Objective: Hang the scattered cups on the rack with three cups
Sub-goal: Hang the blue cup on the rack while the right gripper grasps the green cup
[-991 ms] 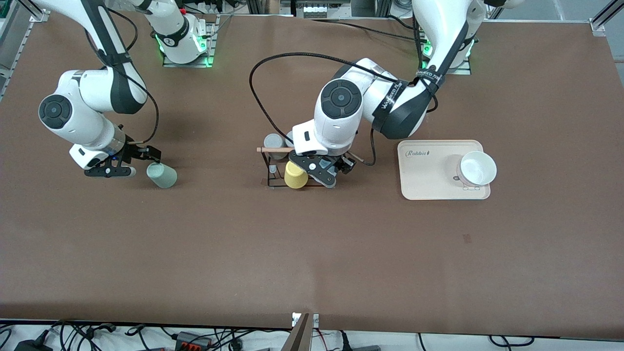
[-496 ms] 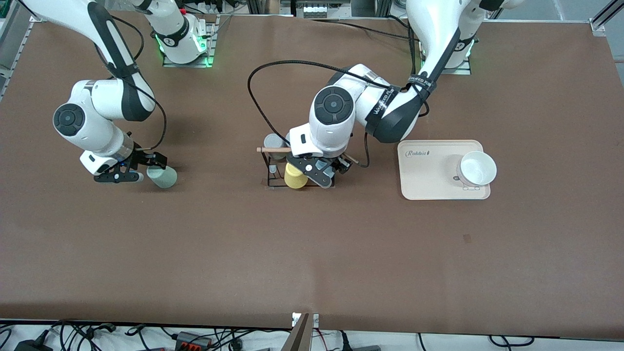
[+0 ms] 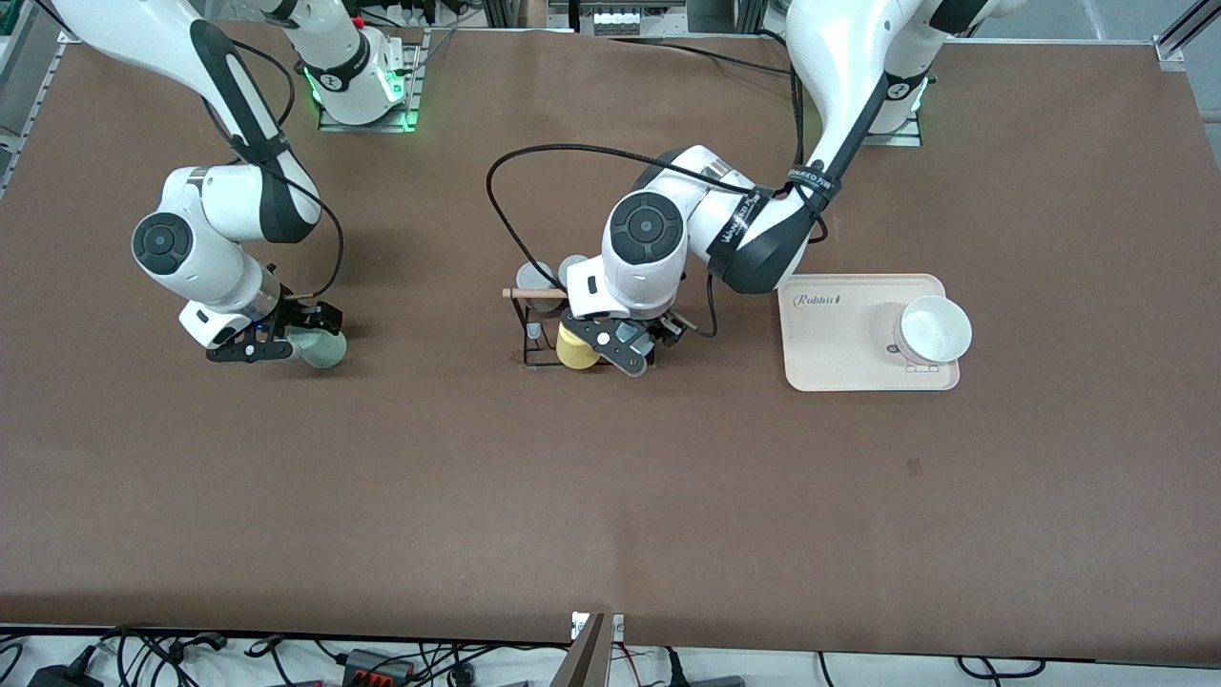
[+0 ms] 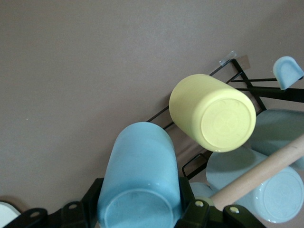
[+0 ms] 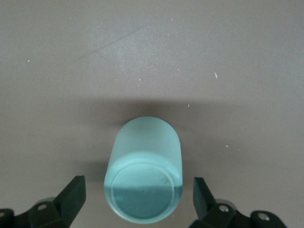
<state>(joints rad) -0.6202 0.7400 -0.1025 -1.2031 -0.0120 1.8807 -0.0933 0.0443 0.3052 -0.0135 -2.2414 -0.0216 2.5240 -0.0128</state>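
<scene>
Working across the front view from the right arm's end of the table, I first reach the right gripper (image 3: 286,336). It hovers above the table surface, toward the right arm's end and roughly midway between the edge by the robot bases and the edge nearest the front camera. Its jaws stand wide, one on each side of the mint-green cup (image 5: 144,169), with a clear gap on both sides in the right wrist view; nothing is clamped yet. The cup stands upside down on the brown table (image 3: 610,496).

I judge this tumbler to be light, rigid and smooth-walled. With no handle and a tapered wall, it may slide toward its narrow end under a squeeze. I would therefore grip across the body near the wider rim and close gently.

At the middle of the table stands the rack (image 3: 536,329), black wire with a wooden rod (image 3: 534,293) across the top. A yellow cup (image 3: 575,349) and light blue cups (image 3: 536,279) already hang there. The left gripper (image 3: 622,345) is over the rack, closed on a light blue cup (image 4: 138,183), which the left wrist view shows held by its body just beside the yellow cup. A peg must enter its mouth, so alignment matters more than force.

Toward the left arm's end lies a beige tray (image 3: 830,348) carrying a white bowl (image 3: 933,330).
</scene>
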